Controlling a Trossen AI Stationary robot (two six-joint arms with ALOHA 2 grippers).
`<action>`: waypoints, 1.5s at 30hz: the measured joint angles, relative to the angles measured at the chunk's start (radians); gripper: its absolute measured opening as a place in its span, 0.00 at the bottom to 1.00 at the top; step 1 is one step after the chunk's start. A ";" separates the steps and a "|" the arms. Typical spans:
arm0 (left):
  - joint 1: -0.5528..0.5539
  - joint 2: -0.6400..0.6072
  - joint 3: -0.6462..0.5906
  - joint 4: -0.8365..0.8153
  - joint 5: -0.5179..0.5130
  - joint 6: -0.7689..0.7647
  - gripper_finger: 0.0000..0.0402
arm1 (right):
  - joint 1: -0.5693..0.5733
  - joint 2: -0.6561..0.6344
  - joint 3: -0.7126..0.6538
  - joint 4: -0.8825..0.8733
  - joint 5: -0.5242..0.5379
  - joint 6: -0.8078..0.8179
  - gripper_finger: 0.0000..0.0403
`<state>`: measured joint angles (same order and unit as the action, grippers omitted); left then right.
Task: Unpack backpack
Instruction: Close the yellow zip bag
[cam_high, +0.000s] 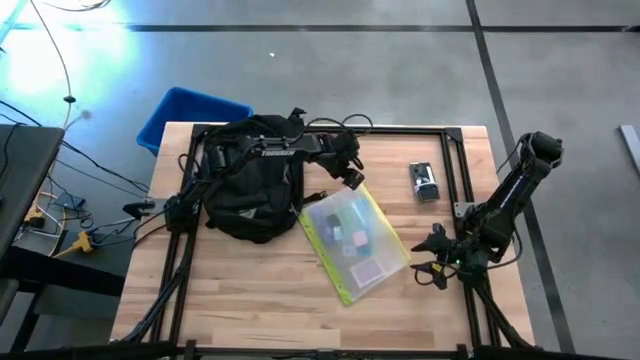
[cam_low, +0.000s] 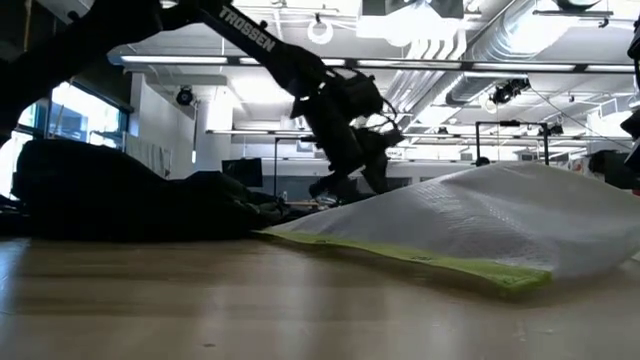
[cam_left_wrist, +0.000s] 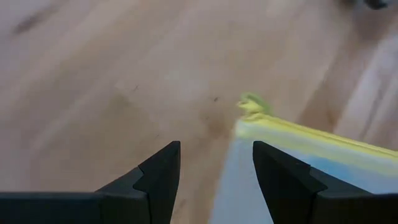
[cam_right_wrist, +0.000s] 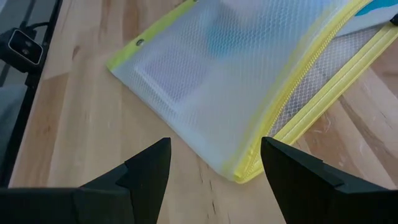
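1. Worktop (cam_high: 250, 290): pale wooden boards with a black frame along the edges. Grey floor around it; in the low view, an open room with white ceiling ducts and strip lights behind.
2. Blue bin (cam_high: 185, 112): on the floor off the far left corner of the worktop, partly hidden by its edge.
3. Backpack (cam_high: 255, 180): black, soft, rounded body, with a strap sticking out at its right side. It lies on the left-centre part of the worktop, toward the far side. In the low view it is a dark slumped mass (cam_low: 110, 195) at the left.
4. My left hand (cam_high: 350, 175): reaches from the left across and above the backpack, so the pack lies below my arm and to the left of the hand. The hand hangs over the far corner of the clear pouch (cam_high: 355, 243). Fingers (cam_left_wrist: 158, 180) are parted, with nothing between them; the pouch's yellow edge (cam_left_wrist: 298, 130) shows just beyond.
5. Clear pouch: mesh-textured, yellow-edged, small items inside, lying just right of the backpack and touching it.
6. Small dark device (cam_high: 424, 181): lies right of the pouch, apart from it.
7. My right hand (cam_high: 432, 258): low at the right side, near the pouch's right edge, well apart from the backpack. Fingers (cam_right_wrist: 149, 174) partly open, empty.
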<state>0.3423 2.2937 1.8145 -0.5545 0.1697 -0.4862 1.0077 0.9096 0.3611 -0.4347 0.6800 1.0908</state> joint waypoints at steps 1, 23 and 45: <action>-0.003 0.002 0.000 0.003 -0.004 -0.002 0.45 | 0.000 0.000 0.000 0.001 0.000 0.000 0.59; -0.093 0.100 0.006 0.131 0.095 0.075 0.21 | 0.000 0.000 0.001 0.017 -0.062 -0.019 0.58; -0.106 0.104 0.017 0.167 0.068 0.107 0.00 | -0.099 0.219 0.001 0.098 -0.191 0.115 0.58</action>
<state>0.2363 2.3981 1.8317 -0.3878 0.2377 -0.3794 0.9082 1.1288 0.3618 -0.3364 0.4885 1.2054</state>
